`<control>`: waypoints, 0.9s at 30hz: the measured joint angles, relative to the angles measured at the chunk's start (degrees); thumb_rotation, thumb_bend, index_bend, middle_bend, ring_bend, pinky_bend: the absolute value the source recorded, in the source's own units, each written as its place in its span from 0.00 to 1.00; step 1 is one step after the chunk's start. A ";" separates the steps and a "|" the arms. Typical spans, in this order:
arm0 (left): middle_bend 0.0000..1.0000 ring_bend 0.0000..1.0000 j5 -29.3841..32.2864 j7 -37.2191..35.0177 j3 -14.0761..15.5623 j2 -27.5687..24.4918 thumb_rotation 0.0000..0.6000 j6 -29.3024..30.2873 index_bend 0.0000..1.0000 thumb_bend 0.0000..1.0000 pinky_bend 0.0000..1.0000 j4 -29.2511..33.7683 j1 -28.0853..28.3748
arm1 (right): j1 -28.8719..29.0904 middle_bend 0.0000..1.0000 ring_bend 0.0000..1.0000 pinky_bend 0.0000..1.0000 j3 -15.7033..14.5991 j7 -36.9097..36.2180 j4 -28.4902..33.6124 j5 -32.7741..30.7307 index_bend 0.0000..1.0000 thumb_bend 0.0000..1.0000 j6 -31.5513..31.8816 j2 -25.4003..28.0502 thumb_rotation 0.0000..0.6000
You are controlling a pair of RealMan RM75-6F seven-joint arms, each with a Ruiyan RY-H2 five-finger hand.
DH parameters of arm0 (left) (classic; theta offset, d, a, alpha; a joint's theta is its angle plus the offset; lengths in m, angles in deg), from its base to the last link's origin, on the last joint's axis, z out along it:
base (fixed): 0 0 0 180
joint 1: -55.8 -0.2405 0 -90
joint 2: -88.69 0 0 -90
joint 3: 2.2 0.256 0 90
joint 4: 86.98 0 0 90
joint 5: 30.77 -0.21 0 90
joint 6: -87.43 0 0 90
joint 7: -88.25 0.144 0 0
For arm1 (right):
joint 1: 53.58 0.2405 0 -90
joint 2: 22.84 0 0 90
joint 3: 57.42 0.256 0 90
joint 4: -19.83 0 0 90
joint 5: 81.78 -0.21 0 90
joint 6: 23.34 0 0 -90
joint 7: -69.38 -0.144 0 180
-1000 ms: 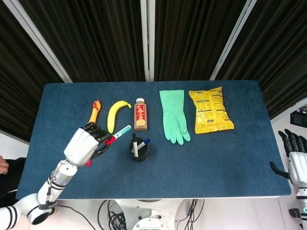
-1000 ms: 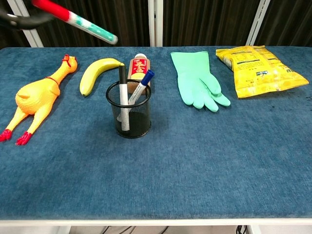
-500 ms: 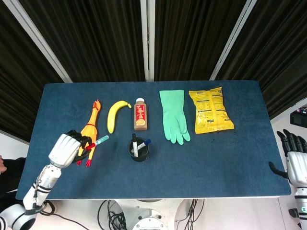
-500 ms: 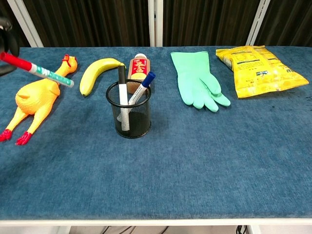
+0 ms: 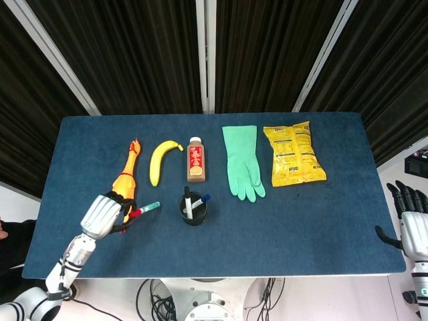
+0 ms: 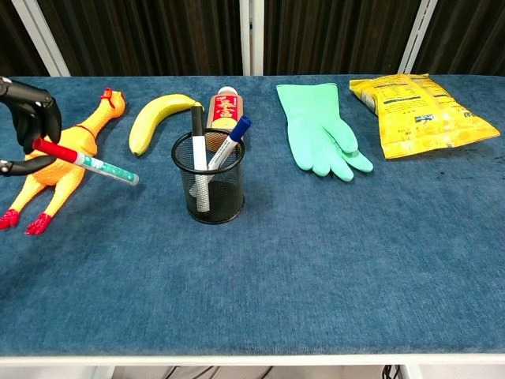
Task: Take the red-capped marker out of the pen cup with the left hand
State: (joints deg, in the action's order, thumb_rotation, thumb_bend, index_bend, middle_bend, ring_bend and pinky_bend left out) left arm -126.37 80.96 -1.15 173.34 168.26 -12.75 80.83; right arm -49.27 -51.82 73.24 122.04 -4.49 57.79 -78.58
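1. Left hand (image 5: pixel 103 215) hangs over the near left part of the blue surface (image 5: pixel 307 214), its fingers (image 6: pixel 35 110) closed on the red-capped marker (image 6: pixel 85 162) at the cap end.
2. Marker is clear of the pen cup (image 6: pixel 208 178) and well to its left; it slants, red cap up in the hand, the green-and-white barrel pointing down and toward the cup. In the chest view it shows in front of the rubber chicken (image 6: pixel 59 162); whether its tip touches the surface cannot be told.
3. Pen cup, a black mesh cylinder, stands upright near the middle of the surface and holds two pens, a black-capped one (image 6: pixel 198 154) and a blue-capped one (image 6: pixel 230 140), both leaning out of the rim.
4. Rubber chicken lies just behind and beside the left hand, head toward the far edge, red feet toward the near edge.
5. Banana (image 5: pixel 161 160) lies to the right of the chicken, and a brown bottle (image 5: pixel 195 160) lies flat just behind the cup.
6. Green rubber glove (image 5: pixel 241 162) lies further right, fingers toward the near edge, with a yellow snack bag (image 5: pixel 291 154) beside it.
7. Right hand (image 5: pixel 413 221) is off the right edge of the surface, fingers up and apart, holding nothing.
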 measured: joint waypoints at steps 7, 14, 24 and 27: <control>0.35 0.30 0.93 -0.24 0.66 -0.27 1.00 -2.30 0.21 0.17 0.43 -0.10 -0.32 | 0.16 0.00 0.00 0.00 0.09 -0.09 -0.22 -0.35 0.00 0.18 -0.37 -0.08 1.00; 0.19 0.11 2.14 0.74 0.98 -2.83 1.00 -3.43 0.13 0.13 0.27 2.55 -1.05 | 0.05 0.00 0.00 0.00 0.10 0.06 -0.10 -0.30 0.00 0.18 -0.02 -0.16 1.00; 0.14 0.06 7.44 9.31 -1.14 -9.57 1.00 0.15 0.14 0.13 0.16 7.64 -4.99 | -0.21 0.00 0.00 0.00 0.34 -0.41 -0.66 -0.03 0.00 0.18 0.98 -0.78 1.00; 0.10 0.01 12.21 13.00 -1.88 -12.19 1.00 0.47 0.12 0.13 0.12 9.29 -7.05 | -0.30 0.00 0.00 0.00 0.47 -0.58 -1.23 0.34 0.00 0.18 1.63 -1.34 1.00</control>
State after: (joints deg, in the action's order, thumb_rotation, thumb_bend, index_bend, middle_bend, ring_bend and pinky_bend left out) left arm -114.15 93.96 -3.03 161.14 168.72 -3.46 73.79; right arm -49.57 -51.35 72.66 120.81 -4.15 59.41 -79.92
